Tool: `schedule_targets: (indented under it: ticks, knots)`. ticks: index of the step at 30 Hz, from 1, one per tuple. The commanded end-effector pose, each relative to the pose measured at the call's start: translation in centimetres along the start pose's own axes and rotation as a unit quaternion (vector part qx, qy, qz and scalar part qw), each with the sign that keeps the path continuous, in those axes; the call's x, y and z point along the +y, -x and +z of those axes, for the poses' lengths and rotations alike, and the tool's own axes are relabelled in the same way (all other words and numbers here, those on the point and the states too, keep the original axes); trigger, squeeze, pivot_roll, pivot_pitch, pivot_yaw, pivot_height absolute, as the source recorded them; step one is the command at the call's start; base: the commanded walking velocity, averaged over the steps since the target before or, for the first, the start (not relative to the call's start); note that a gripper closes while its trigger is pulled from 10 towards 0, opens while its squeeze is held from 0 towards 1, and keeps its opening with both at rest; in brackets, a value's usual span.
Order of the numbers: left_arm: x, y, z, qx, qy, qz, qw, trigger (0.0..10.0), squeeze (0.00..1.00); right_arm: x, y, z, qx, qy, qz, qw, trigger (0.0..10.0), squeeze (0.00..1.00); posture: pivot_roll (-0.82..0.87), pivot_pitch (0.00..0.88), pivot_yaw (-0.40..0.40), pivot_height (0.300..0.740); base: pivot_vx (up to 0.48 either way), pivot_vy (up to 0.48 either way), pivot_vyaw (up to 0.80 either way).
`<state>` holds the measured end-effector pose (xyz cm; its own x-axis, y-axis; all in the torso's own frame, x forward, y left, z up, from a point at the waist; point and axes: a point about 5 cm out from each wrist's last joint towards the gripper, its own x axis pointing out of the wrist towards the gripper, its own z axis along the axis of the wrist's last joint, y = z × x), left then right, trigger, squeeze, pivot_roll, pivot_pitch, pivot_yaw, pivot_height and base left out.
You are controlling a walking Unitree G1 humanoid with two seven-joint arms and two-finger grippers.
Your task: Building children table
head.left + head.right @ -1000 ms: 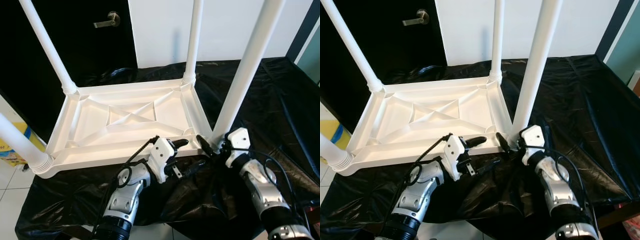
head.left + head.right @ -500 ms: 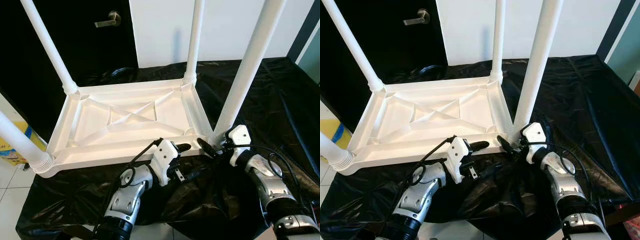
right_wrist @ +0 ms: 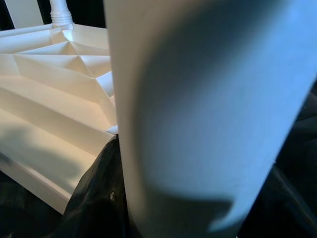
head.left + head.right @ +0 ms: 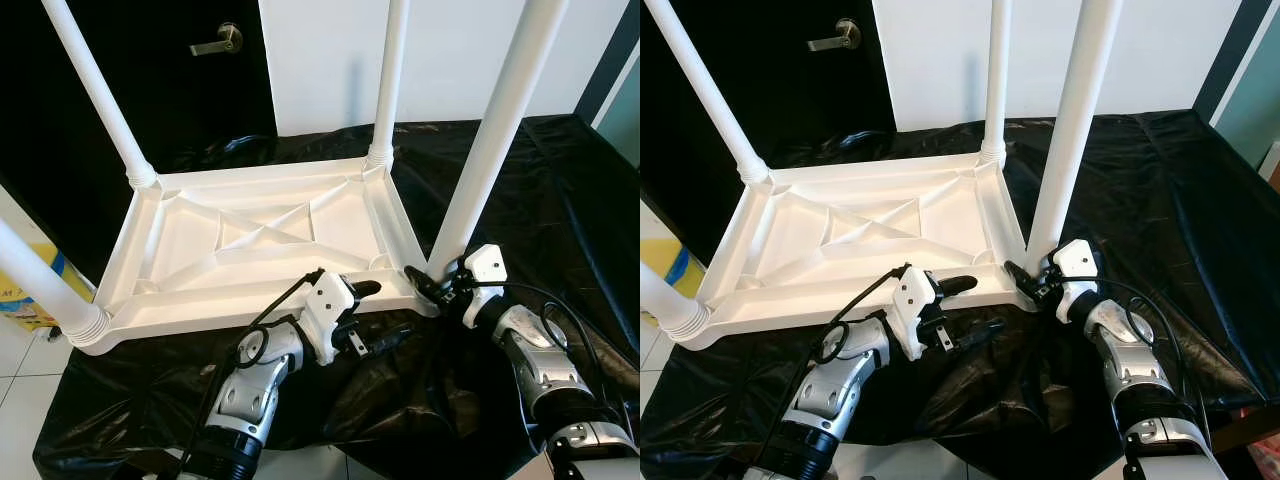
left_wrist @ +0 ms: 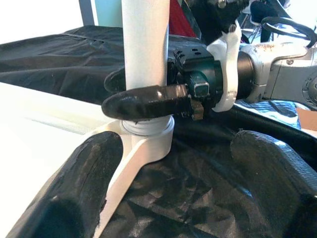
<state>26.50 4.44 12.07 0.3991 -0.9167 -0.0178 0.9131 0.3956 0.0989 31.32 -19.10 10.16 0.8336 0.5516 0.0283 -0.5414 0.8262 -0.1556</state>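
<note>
On the black-covered desk (image 4: 560, 180), seen from the left eye, we find the white children's table (image 4: 250, 245) lying upside down, top flat on the sheet, long axis running left to right. Its four legs point up. The near-right leg (image 4: 490, 140) stands in its corner socket, and the right end effector (image 4: 428, 288) sits at its base with a finger on either side. The left end effector (image 4: 372, 312) is at the near rim, fingers spread, one over the rim and one above the sheet.

From the right eye we see the same layout; the near-left leg (image 4: 662, 295) stands in its ribbed socket at the picture's edge.

Through the left wrist camera, a black finger (image 5: 146, 101) of the right end effector lies across the leg just above the socket collar (image 5: 147, 128). We see no gap there, so we judge it gripping the leg.

Close up in the right wrist camera, the leg (image 3: 208, 109) is up against the lens, with the ribbed underside (image 3: 54, 94) beyond.

Our reading: the last leg is being seated. Next, we judge, a firm downward push or twist, with the rim held steady.
</note>
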Motion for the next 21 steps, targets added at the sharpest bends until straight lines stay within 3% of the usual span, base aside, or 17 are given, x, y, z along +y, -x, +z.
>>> schedule_targets:
  ticks: [1, 2, 12, 14, 17, 21]
  knots:
    - [0.3, 0.0, 0.1, 0.004, 0.000, 0.023, 1.000, 10.0, 0.00, 0.0, -0.1, 0.0, 0.005, 0.003, -0.008, 1.000, 6.8, 0.00, -0.12, 0.000, 0.019, 0.740, 0.000, 0.000, 0.00]
    - [0.4, 0.0, 0.1, 0.005, -0.001, 0.024, 1.000, 10.0, 0.00, 0.2, -0.3, 0.0, -0.001, -0.004, -0.024, 1.000, 10.0, 0.00, -0.12, 0.000, 0.017, 0.740, 0.000, 0.000, 0.00]
    - [0.8, 0.1, 0.4, 0.002, -0.003, 0.028, 1.000, 10.0, 0.00, 1.5, -1.5, -0.4, 0.020, -0.007, -0.125, 0.992, 10.0, 0.00, -0.11, 0.000, 0.019, 0.740, 0.000, 0.000, 0.00]
    - [1.1, 0.1, 0.7, 0.000, -0.006, 0.030, 1.000, 10.0, 0.00, 2.0, -2.0, -0.5, 0.022, -0.035, -0.200, 0.979, 10.0, 0.00, -0.11, 0.000, 0.027, 0.740, 0.000, 0.000, 0.00]
    - [1.2, 0.1, 0.8, -0.001, -0.006, 0.031, 1.000, 10.0, 0.00, 2.3, -2.1, -0.7, 0.026, -0.045, -0.230, 0.972, 10.0, 0.00, -0.11, 0.000, 0.030, 0.740, 0.000, 0.000, 0.00]
    - [1.3, 0.0, 0.9, -0.004, -0.006, 0.029, 1.000, 10.0, 0.00, 3.1, -2.1, -1.1, 0.038, -0.058, -0.316, 0.946, 10.0, 0.00, -0.12, 0.000, 0.035, 0.740, 0.000, 0.000, 0.00]
